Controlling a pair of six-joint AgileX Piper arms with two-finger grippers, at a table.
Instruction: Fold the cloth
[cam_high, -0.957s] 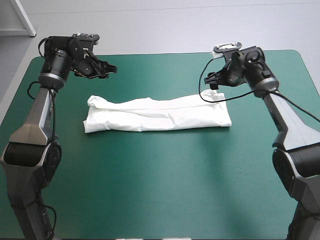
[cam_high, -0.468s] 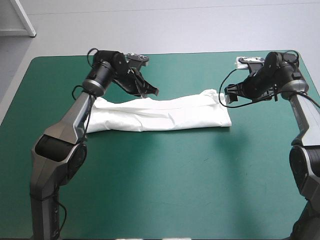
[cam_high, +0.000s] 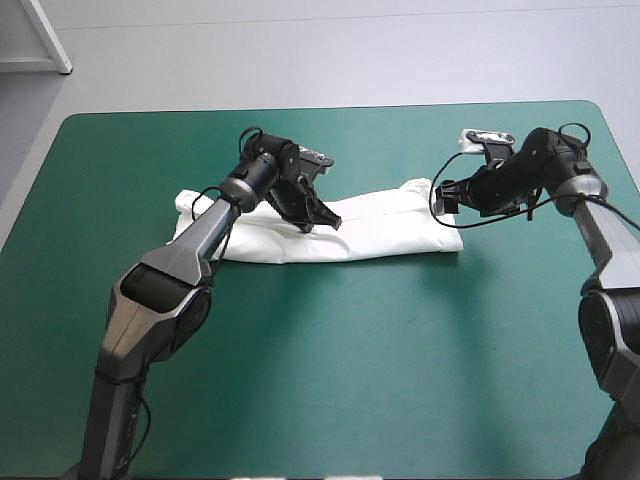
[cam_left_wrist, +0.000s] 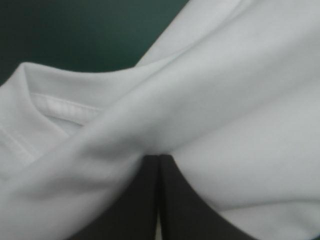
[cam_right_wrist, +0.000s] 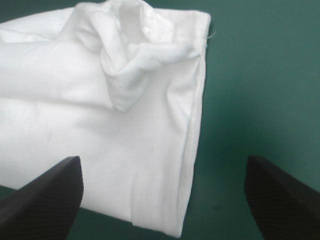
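The white T-shirt (cam_high: 390, 225) lies folded into a long band across the middle of the table. My left gripper (cam_high: 328, 224) is shut, its tip resting on the middle of the band. In the left wrist view the black fingers meet in one point (cam_left_wrist: 159, 157) against a ridge of white T-shirt (cam_left_wrist: 225, 100), with a hemmed edge beside them. My right gripper (cam_high: 446, 194) hovers open over the band's right end. In the right wrist view its fingers stand wide apart (cam_right_wrist: 162, 160) above the T-shirt (cam_right_wrist: 75, 110), whose bunched corner lies ahead of them.
The teal-green cover (cam_high: 330, 370) stretches wide between the shirt and the table's near edge. A narrower strip of cover (cam_high: 380, 140) runs behind the shirt to the far edge. Bare cover (cam_right_wrist: 250, 75) shows past the shirt's right end.
My left arm swung from the table's far left in over the shirt and came down on its middle. My right gripper moved down, ending low over the shirt's right end.
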